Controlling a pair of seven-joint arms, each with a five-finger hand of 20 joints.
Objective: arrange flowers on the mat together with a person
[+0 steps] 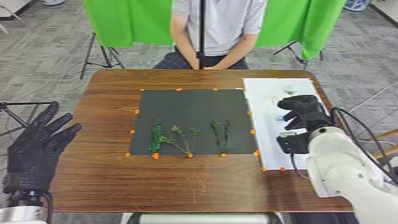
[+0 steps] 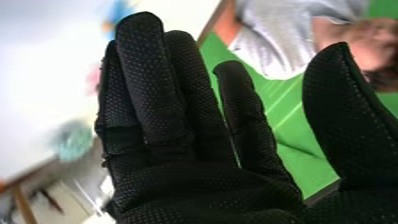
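The right hand (image 1: 304, 111) is over the white mat on the table's right side, partly covering small pale and blue flowers there. In the right wrist view the right hand (image 2: 178, 115) has its fingers straight and its thumb apart, holding nothing; blurred blue (image 2: 118, 11) and teal (image 2: 75, 140) flowers lie beyond it. The left hand (image 1: 40, 145) stands open at the left, beside the table. On the dark mat (image 1: 182, 107) lie green stems: a dense leafy one (image 1: 157, 135), a branching one (image 1: 185, 140) and thin dark ones (image 1: 221, 135). A pale flower (image 1: 290, 90) rests on the white mat (image 1: 266, 92).
A person (image 1: 218, 30) sits across the brown table (image 1: 178, 185), hands together at its far edge, touching none of the flowers. Orange tabs line the dark mat's border. A black cable runs beside the right arm. Green cloth hangs behind the person.
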